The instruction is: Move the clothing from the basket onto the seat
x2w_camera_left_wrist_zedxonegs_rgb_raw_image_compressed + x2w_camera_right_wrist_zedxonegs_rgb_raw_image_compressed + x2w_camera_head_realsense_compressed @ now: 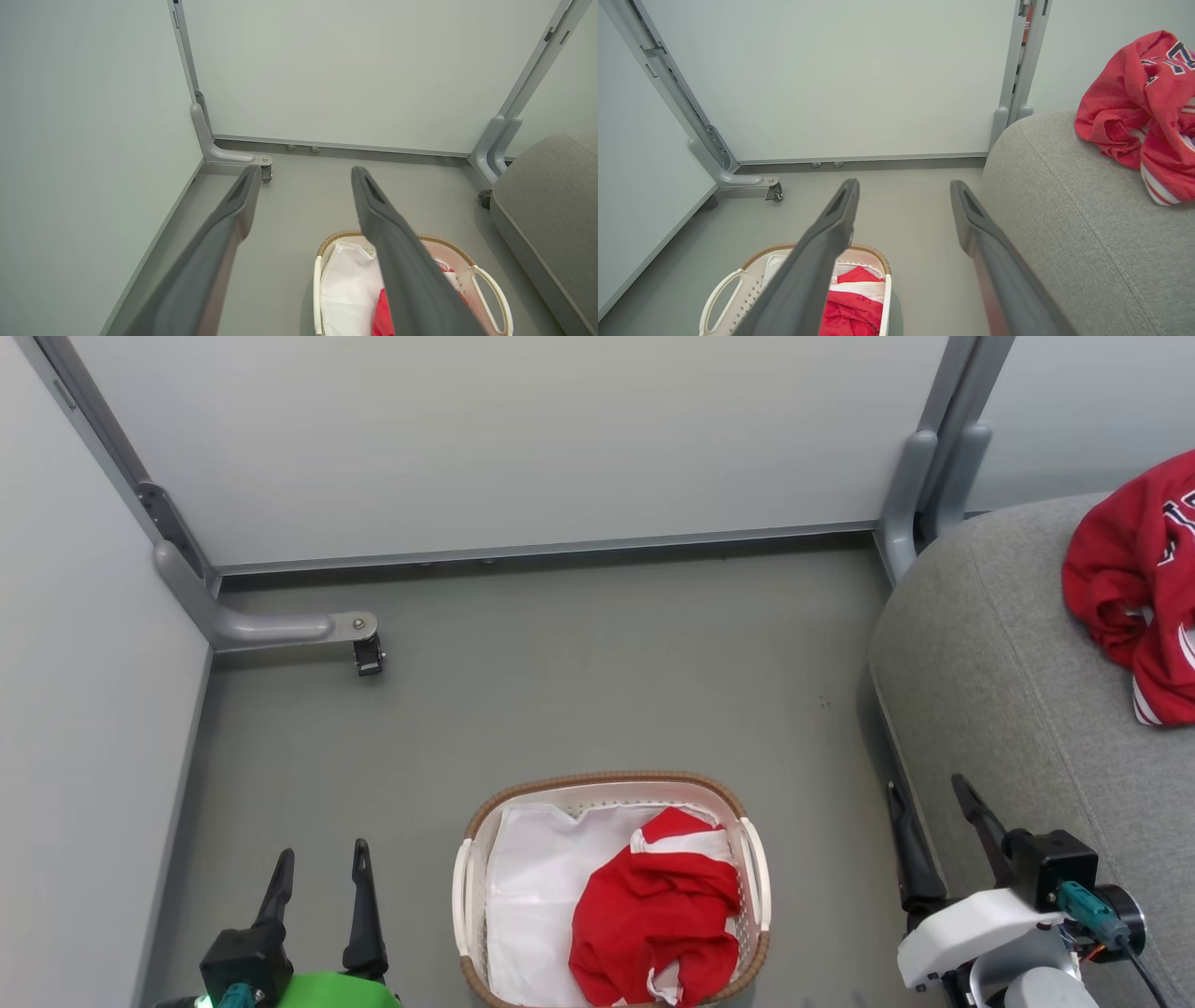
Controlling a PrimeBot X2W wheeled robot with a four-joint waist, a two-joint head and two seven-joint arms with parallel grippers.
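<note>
A white perforated basket (754,873) with a brown woven rim stands on the floor at the bottom centre. A crumpled red jersey (653,919) with white trim lies in its right half, on a white sheet (532,896). Another red jersey (1134,583) lies on the grey seat (1008,691) at the right. My left gripper (319,863) hangs open left of the basket, holding nothing. My right gripper (931,795) is open at the seat's front edge, right of the basket. The wrist views show the basket (486,289) (721,294), the seat (551,196) (1073,224) and the jersey on the seat (1143,112).
Pale partition panels close off the back and left. A grey foot with a castor (366,655) juts onto the floor at the back left. Another grey post (920,495) stands beside the seat's far corner. Grey floor (597,681) lies between the basket and the back panel.
</note>
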